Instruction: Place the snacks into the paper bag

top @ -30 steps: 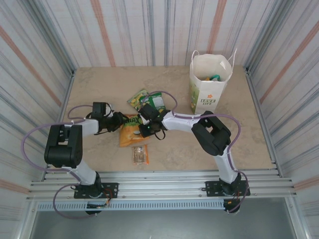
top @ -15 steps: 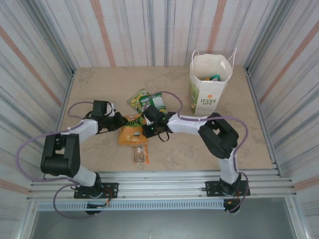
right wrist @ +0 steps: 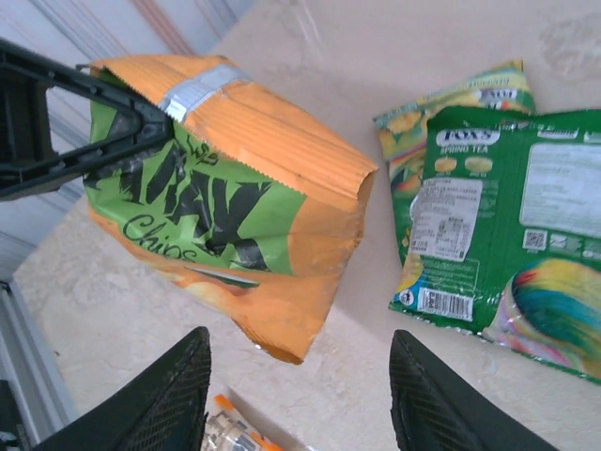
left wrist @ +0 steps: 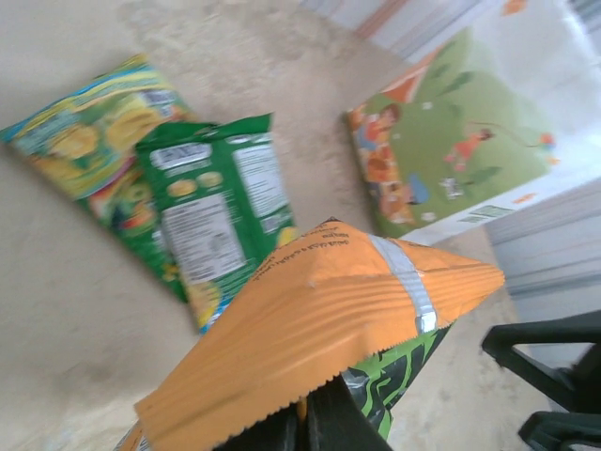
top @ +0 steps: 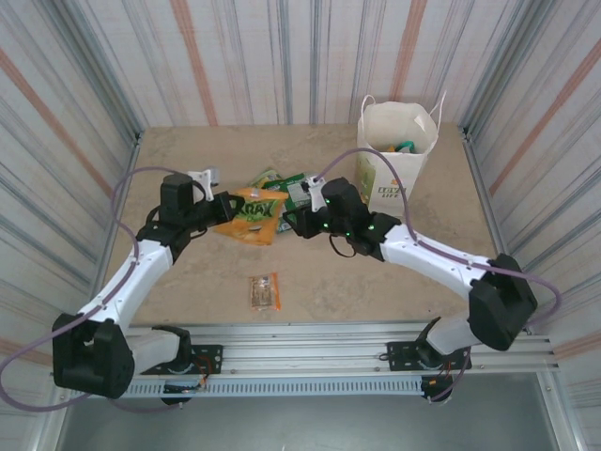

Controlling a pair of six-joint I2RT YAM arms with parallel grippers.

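L pincer point(top: 222, 209) is clamped on one crimped edge of the orange pkt point(top: 252, 208). The pkt hangs clear of the surface point(top: 178, 155), left of centre. R pincer point(right wrist: 299, 399) stands wide, nothing between its fingers, just right of the pkt.

Paper bag point(top: 396, 160) is upright at far right, mouth open, w/ some contents visible inside. Green pkt point(right wrist: 512, 216) and yellow-green pkt point(left wrist: 80, 141) lie overlapped just beyond the orange pkt. Small clear pkt point(top: 264, 290) lies near the front edge.

Judged step: carry orange pkt to bag.

Recs:
- Keep the lift high enough to clear bag rim and handles.
- R arm should give way, as it sits in the path.
- Release only w/ pkt over the mouth; the edge grip looks thin.
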